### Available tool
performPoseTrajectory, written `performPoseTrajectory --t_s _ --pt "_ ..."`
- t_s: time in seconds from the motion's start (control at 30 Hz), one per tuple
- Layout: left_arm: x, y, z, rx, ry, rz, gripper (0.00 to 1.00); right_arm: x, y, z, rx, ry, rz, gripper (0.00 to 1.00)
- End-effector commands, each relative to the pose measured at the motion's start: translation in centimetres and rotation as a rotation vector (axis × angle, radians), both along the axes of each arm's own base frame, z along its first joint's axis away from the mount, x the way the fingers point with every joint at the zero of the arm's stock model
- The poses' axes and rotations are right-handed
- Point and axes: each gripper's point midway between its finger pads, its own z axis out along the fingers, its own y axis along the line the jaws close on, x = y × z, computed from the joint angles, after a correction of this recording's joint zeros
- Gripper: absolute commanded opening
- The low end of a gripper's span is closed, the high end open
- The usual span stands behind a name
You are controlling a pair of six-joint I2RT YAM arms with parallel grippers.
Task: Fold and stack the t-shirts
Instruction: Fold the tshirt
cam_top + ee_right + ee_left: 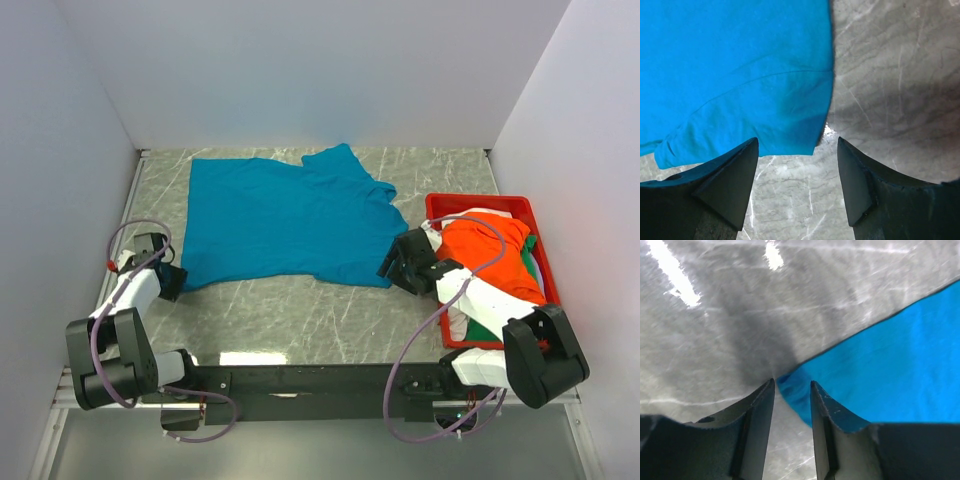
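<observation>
Top external view has the teal shirt [280, 215] spread out flat on the table [300, 320], left of centre and toward the far side; collar end points right, hem end left. Left end effector [170, 282] sits right at the shirt's near-left corner; right end effector [393, 265] is at the near-right corner, just beside the red bin [478, 202]. That bin's on the right side of the table, stuffed with an orange shirt [490, 250] on top, a bit of white shirt [484, 213] at the far end and some green shirt [487, 331] peeking out near the arm.

Left wrist cam: fingers [762, 407] are still partly open with the teal corner between the tips, so it isn't pinched onto the cloth yet; marble table all around it.

Right wrist cam: jaws are spread wide, nothing held; the shirt's edge lies flat on the table just ahead of the gap [797, 145], closer to the left finger [735, 175].
</observation>
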Motion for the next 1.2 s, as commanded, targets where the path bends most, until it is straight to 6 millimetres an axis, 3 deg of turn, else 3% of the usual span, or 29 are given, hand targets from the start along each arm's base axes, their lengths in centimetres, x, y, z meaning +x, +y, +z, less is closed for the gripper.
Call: performPoseTrajectory --t_s 0.0,0.13,0.37,0.57,0.9,1.0,1.07,1.13,1.17 --pt "0.5 0.6 -0.4 0.014 0.002 0.02 0.41 1.9 1.0 1.8 0.022 -0.069 0.018 0.71" --pt "0.9 0.4 -0.7 -0.001 -0.001 0.011 0.31 2.0 1.1 1.7 0.02 -0.064 0.022 0.7" --pt "1.9 0.2 0.3 -0.016 -0.012 -0.008 0.01 1.7 1.3 0.9 0.018 -0.044 0.02 0.7" --pt "3.4 0.6 3.1 0.004 -0.065 -0.023 0.01 1.5 1.6 0.5 0.012 -0.032 0.015 0.7" --pt "4.7 0.3 4.7 -0.011 -0.104 -0.048 0.01 2.3 1.8 -1.6 -0.008 -0.002 -0.027 0.67" --pt "4.9 0.3 4.9 -0.013 -0.109 -0.053 0.01 2.4 1.9 -1.7 0.002 -0.003 -0.034 0.6" --pt "5.1 0.3 5.1 -0.012 -0.109 -0.06 0.01 2.2 2.1 -1.5 0.016 -0.006 -0.032 0.51" --pt "5.4 0.5 5.7 0.0 -0.122 -0.064 0.01 2.1 2.0 -1.2 0.018 -0.012 -0.033 0.4" --pt "5.4 0.6 5.8 0.007 -0.123 -0.062 0.01 2.0 1.9 -0.8 0.017 -0.017 -0.036 0.27"
